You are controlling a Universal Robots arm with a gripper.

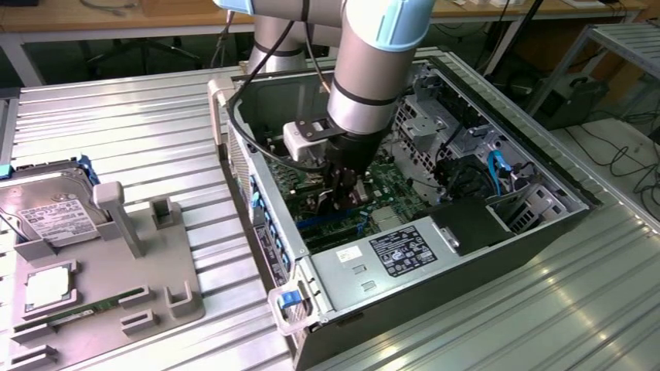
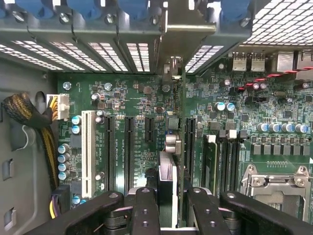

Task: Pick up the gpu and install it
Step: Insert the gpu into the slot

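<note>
gpu (image 2: 168, 161) held edge-on in the claw (image 2: 168, 208) above the motherboard (image 2: 127, 103).

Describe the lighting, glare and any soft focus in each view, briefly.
Exterior view: daylight falls from the exterior view's right, glaring off the ribbed metal table, while the inside of the computer case around the claw sits in shadow. Wrist view: the motherboard is evenly lit and crisp, the perforated case wall washes out bright, and the black claw fingers nearest the lens look slightly soft.

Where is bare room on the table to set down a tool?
Free: table between the grey holder and the computer case, and past the case at the exterior view's right. Crowded: inside the case, around the arm.
</note>
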